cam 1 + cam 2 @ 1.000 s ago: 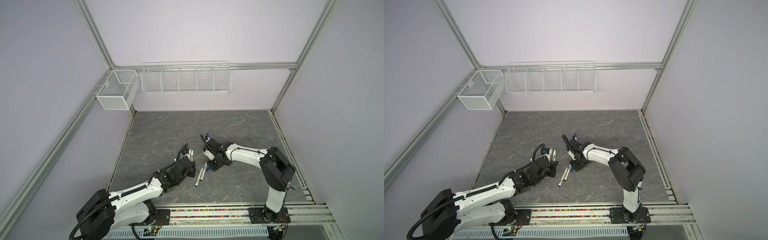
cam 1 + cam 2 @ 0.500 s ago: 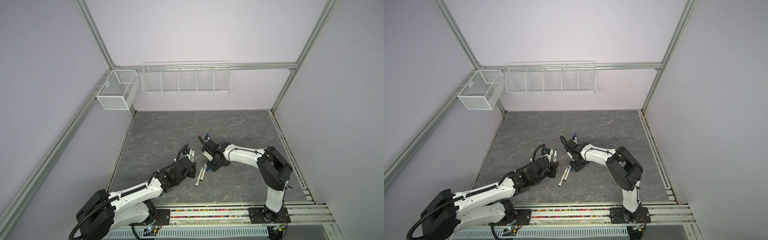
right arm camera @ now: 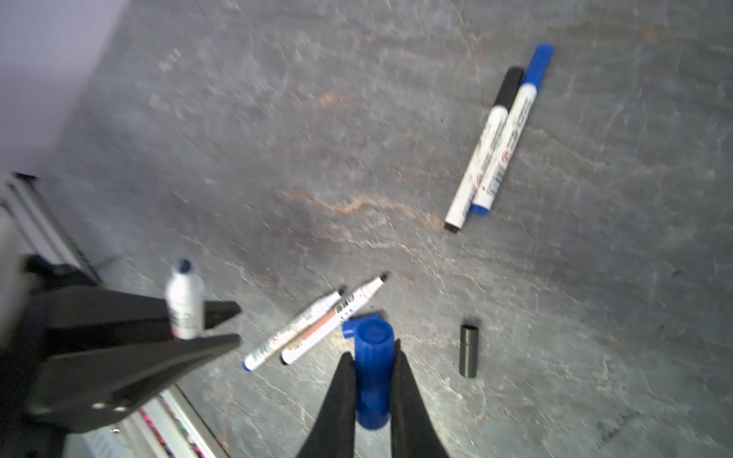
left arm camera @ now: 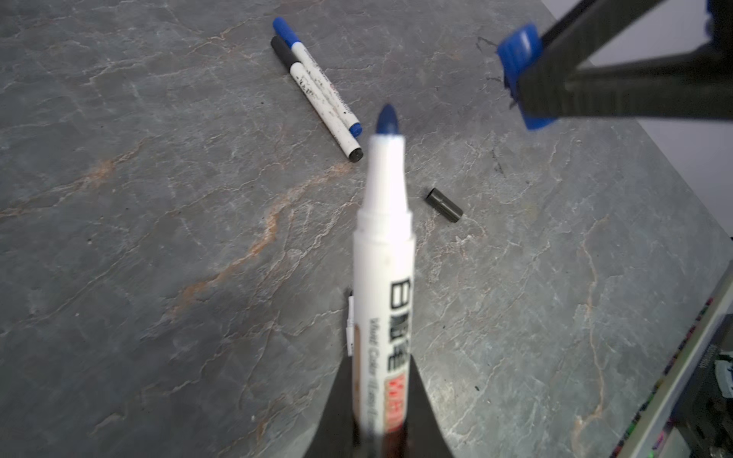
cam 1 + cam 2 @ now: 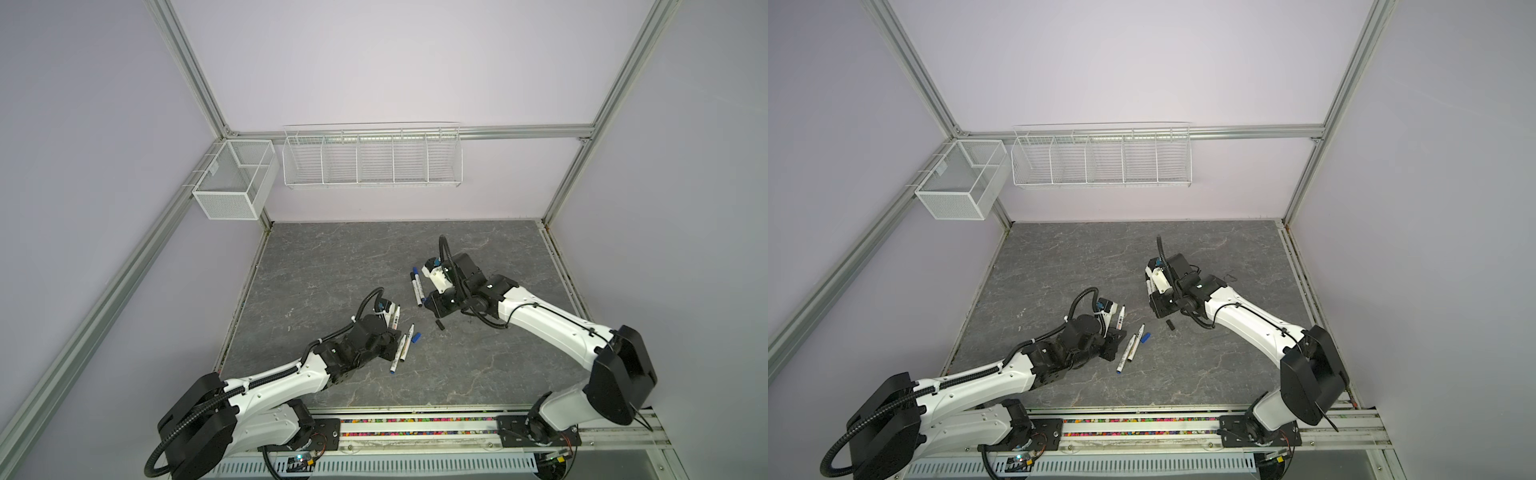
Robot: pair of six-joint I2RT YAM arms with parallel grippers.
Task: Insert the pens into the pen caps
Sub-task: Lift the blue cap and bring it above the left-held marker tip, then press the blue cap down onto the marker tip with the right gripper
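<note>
My left gripper (image 4: pixel 380 416) is shut on an uncapped white pen (image 4: pixel 382 277) whose blue tip points away from the fingers; in a top view that gripper (image 5: pixel 392 332) is left of centre. My right gripper (image 3: pixel 373 357) is shut on a blue pen cap (image 3: pixel 373 368), held above the table to the right (image 5: pixel 437 312). The same cap (image 4: pixel 519 63) shows up ahead and off to one side of the pen tip. Two uncapped pens (image 3: pixel 317 321) lie side by side with a loose blue cap (image 3: pixel 351 327) next to them. A black cap (image 3: pixel 469 351) lies alone.
Two capped pens (image 5: pixel 417 289), one blue and one black, lie together farther back on the grey stone-patterned table (image 5: pixel 332 266). Wire baskets (image 5: pixel 372 160) hang on the back wall. The rail (image 5: pixel 415 428) with both arm bases runs along the front edge.
My right gripper has shut on the blue cap and drawn back a little to the right and up. The left arm with its pen has moved a little to the right and toward the front.
</note>
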